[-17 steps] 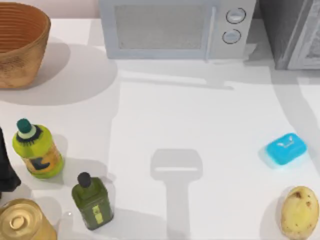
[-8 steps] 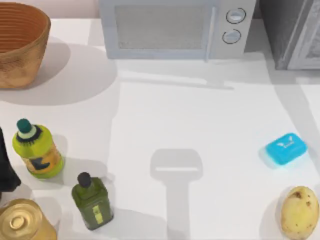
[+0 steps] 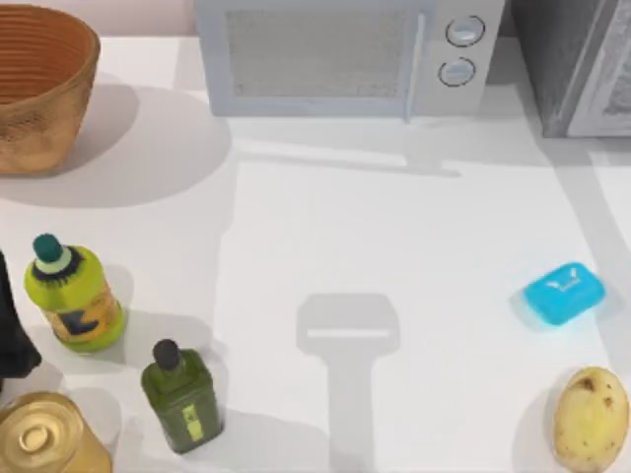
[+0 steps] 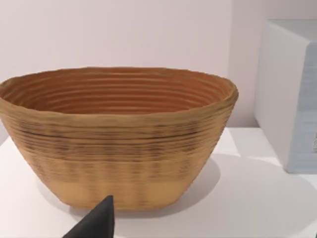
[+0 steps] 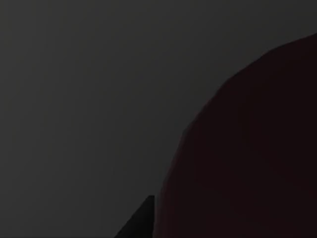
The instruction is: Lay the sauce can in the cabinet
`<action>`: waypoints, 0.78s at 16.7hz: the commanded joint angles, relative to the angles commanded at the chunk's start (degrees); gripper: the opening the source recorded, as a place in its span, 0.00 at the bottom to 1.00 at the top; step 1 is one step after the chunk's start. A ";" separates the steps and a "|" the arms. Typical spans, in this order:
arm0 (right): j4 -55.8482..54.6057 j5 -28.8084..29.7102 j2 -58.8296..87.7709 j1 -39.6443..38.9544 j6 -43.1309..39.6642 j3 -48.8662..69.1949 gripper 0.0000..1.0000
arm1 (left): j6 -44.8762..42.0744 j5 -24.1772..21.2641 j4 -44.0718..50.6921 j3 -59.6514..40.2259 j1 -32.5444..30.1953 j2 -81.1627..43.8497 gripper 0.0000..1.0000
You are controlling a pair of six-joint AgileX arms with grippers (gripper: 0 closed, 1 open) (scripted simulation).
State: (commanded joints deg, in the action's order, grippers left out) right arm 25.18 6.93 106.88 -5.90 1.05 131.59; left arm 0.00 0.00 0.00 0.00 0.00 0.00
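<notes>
Neither arm's grip state could be told. Cabinet (image 3: 577,69) stood at the one o'clock corner of the table (image 3: 394,246); left arm (image 3: 10,335) parked at eight o'clock. Right wrist view was dark. Sauce can's place unconfirmed. Judged step: placing, with release and a straight withdrawal next.

The blue soap bar (image 3: 563,294) on the right side of the table (image 3: 394,256) has stayed in the same spot across the three top views. The shadow bands near the cabinet (image 3: 577,64) at the top right have shifted and narrowed a little.
</notes>
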 joint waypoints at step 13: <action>-0.01 -0.02 0.04 0.00 0.00 0.04 0.68 | 0.00 0.00 0.00 0.00 0.00 0.00 1.00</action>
State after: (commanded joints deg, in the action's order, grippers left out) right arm 25.17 6.91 106.92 -5.90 1.05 131.64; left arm 0.00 0.00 0.00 0.00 0.00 0.00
